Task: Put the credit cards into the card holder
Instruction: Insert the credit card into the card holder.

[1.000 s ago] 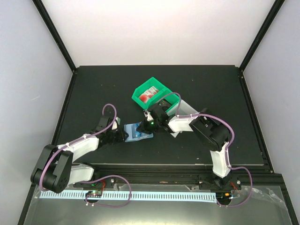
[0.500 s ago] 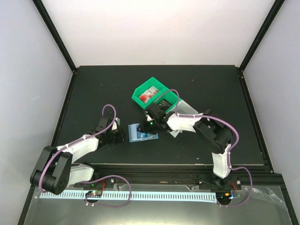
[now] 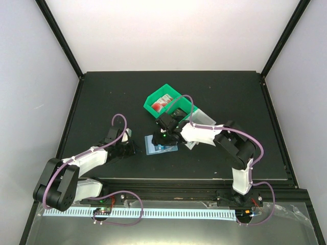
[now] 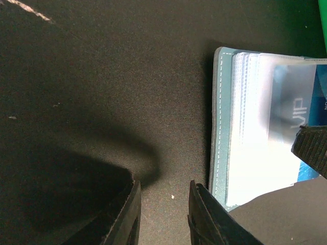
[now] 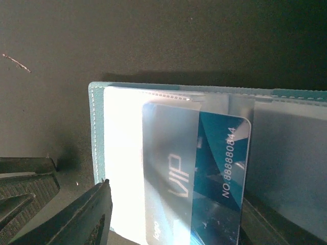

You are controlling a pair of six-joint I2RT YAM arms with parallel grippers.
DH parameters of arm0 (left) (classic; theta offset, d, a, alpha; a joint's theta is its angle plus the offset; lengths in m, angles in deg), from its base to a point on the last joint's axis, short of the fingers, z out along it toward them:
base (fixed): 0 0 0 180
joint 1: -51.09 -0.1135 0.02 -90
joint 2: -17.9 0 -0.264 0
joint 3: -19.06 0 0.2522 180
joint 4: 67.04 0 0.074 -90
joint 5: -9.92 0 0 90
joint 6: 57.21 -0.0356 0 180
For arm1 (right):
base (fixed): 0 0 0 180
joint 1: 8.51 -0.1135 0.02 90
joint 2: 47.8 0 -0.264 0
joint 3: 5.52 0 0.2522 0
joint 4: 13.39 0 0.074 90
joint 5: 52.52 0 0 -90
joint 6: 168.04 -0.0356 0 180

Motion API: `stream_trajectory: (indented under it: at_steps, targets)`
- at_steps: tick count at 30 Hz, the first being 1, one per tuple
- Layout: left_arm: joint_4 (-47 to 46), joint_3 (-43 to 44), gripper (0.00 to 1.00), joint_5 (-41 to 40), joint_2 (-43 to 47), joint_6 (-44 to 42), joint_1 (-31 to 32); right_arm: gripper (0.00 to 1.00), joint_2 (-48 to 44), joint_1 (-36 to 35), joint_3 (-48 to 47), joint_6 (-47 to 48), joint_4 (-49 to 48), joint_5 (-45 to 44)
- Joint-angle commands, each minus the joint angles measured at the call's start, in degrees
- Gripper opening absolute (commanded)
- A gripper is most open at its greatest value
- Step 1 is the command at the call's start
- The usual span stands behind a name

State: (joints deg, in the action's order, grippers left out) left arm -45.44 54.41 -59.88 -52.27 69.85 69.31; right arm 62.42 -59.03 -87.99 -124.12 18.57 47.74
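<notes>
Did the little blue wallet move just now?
Yes. The wallet slid to the right, so it now sits more squarely in front of the green bin.

The card holder (image 3: 161, 145) lies open on the tabletop (image 3: 102, 102), near the middle. Right behind it sits a bin (image 3: 176, 104) with credit cards (image 3: 162, 104) inside, and a second bin (image 3: 207, 116) is tucked against that one's right side. The left gripper (image 3: 131, 146) is low, just beside the card holder's left edge. The right gripper (image 3: 164, 137) hangs directly over it. One credit card (image 5: 214, 168) sits partly in the top sleeve, its free end between the right gripper's fingers (image 5: 97, 214).
</notes>
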Motion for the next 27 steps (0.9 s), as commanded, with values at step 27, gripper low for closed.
stream_trajectory:
  at_steps: [27]
  targets:
    - [-2.40,-0.31,0.31,2.46,-2.64,0.72,0.21,0.61,2.99,-3.52,-6.69,3.72,5.45,-3.24]
